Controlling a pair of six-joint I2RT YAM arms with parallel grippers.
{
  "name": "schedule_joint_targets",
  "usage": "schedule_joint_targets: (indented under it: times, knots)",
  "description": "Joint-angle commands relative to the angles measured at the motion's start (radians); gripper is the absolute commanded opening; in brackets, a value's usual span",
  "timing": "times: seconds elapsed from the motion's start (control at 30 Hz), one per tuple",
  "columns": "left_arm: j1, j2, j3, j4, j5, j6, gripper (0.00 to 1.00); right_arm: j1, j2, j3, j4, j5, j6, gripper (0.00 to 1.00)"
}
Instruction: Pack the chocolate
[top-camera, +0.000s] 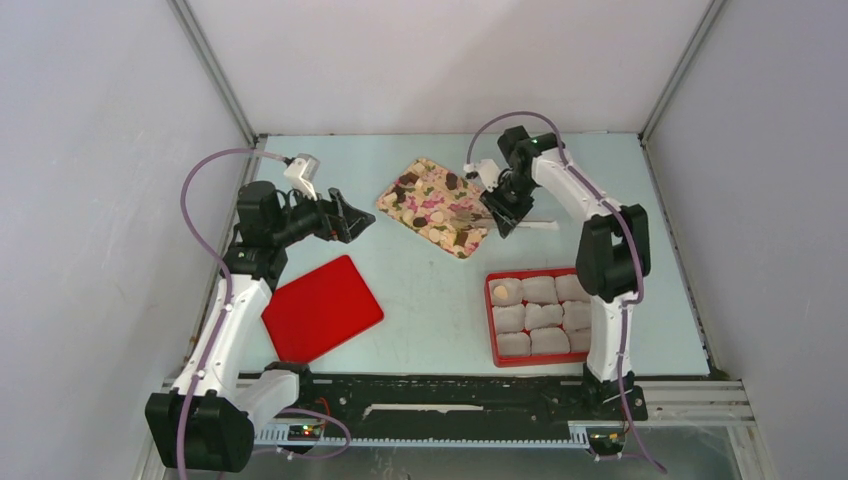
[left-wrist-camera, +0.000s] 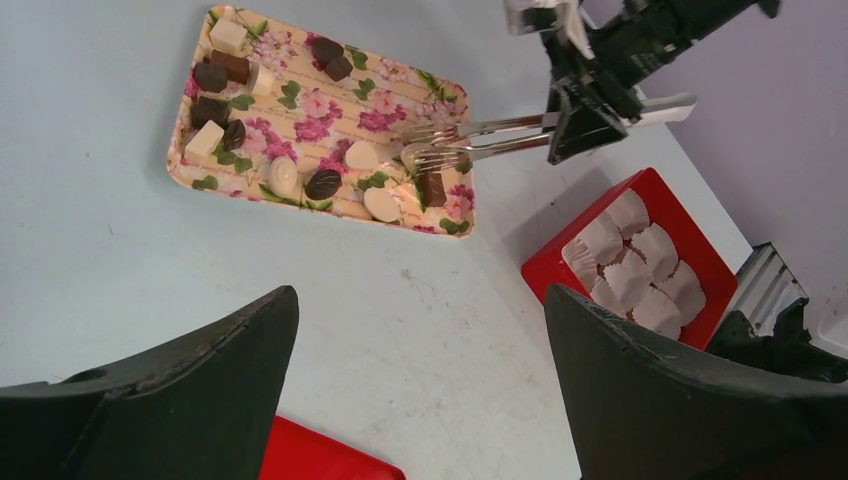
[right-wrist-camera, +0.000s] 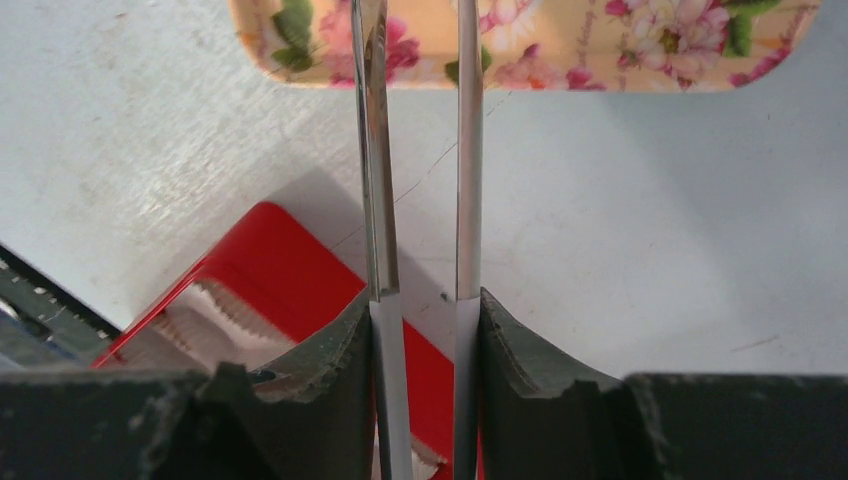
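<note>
Left wrist view: floral tray (left-wrist-camera: 300, 130) on the counter (left-wrist-camera: 100, 250), the chocolate (left-wrist-camera: 323, 184) scattered across it as dark and cream pieces. Right gripper (left-wrist-camera: 580, 115) is clamped on a pair of metal tongs (left-wrist-camera: 480, 140), one finger on each arm, so squeezing the jaws should also close the tongs. The pieces look too small for the fingers to pick up alone, which is probably why the tool is used. The forked tips reach over the tray's near end, just beside a cream piece and a dark block. They stand slightly apart and a cream piece shows between them. The right wrist view confirms the hold, with both arms running parallel out of the gripper (right-wrist-camera: 420, 300). The red box (left-wrist-camera: 540, 270) of white paper cups (left-wrist-camera: 630, 280) sits close to that arm, so the carry is short. In the top view, one cup at the box's far-left corner already holds a cream lump (top-camera: 499, 291); most of the packing looks undone. Left gripper (left-wrist-camera: 420, 300) hangs with jaws wide apart and holding nothing, well off the tray near the red lid (top-camera: 322, 307), likely parked until lidding.
</note>
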Motion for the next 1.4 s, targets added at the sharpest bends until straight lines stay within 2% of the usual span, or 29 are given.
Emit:
schedule_joint_targets:
  times: [0.0, 0.17, 0.37, 0.47, 0.63, 0.87, 1.37]
  knots:
    - [0.008, -0.017, -0.015, 0.035, 0.026, -0.004, 0.95, -0.016, -0.219, -0.012, -0.051, -0.057, -0.001, 0.25]
    - [0.009, 0.01, 0.023, -0.011, 0.066, 0.03, 0.94, -0.051, -0.412, -0.123, -0.1, -0.089, -0.007, 0.25]
    - [0.007, 0.063, 0.079, -0.053, 0.122, 0.056, 0.93, -0.102, -0.675, -0.459, -0.107, 0.002, -0.064, 0.25]
    - [0.007, 0.091, 0.089, -0.067, 0.124, 0.071, 0.93, -0.156, -0.777, -0.593, -0.121, 0.0, -0.085, 0.25]
    - [0.008, 0.127, 0.106, -0.109, 0.138, 0.097, 0.93, -0.244, -0.885, -0.684, -0.16, -0.02, -0.11, 0.25]
    - [0.007, 0.124, 0.106, -0.107, 0.142, 0.099, 0.93, -0.312, -0.882, -0.757, -0.158, 0.013, -0.146, 0.25]
    - [0.006, 0.098, 0.091, -0.122, 0.146, 0.129, 0.93, -0.4, -0.799, -0.77, -0.145, 0.022, -0.17, 0.27]
